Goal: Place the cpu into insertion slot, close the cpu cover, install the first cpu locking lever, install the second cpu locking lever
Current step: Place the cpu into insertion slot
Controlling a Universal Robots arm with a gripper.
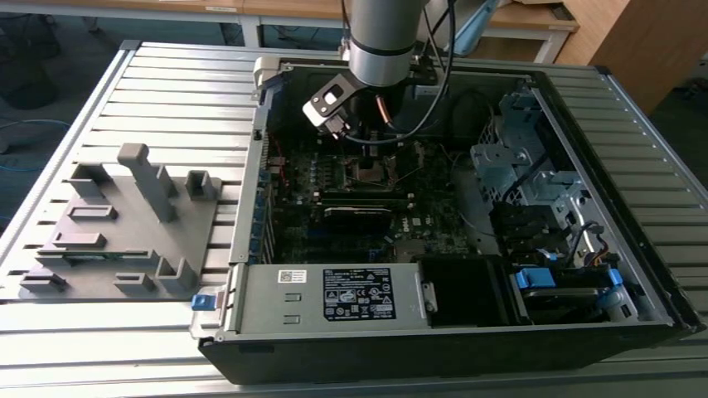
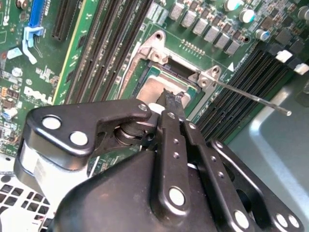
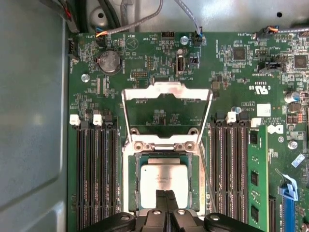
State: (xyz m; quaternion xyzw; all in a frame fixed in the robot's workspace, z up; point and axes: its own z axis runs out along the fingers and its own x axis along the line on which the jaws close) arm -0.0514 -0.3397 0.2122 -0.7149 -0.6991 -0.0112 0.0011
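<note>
Your gripper (image 3: pixel 165 195), jaws together, is hanging over the cpu (image 3: pixel 163 175) lying in the insertion slot (image 3: pixel 133 193), cpu cover (image 3: pixel 166 92) standing open; you're wanting light, level contact.

White label (image 1: pixel 356 293), print illegible (too small)

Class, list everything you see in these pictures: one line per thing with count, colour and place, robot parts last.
computer case: one, black, open on the slatted table
fixture tray: one, grey, on the table, exterior view's left
motherboard: one, green, inside the case
cpu: one, silver-grey, lying in the insertion slot
cpu cover: one, silver, swung open beside the slot
coin battery: one, silver, on the motherboard
gripper: one, black, shut, over the cpu
arm: one, grey, above the case
</note>
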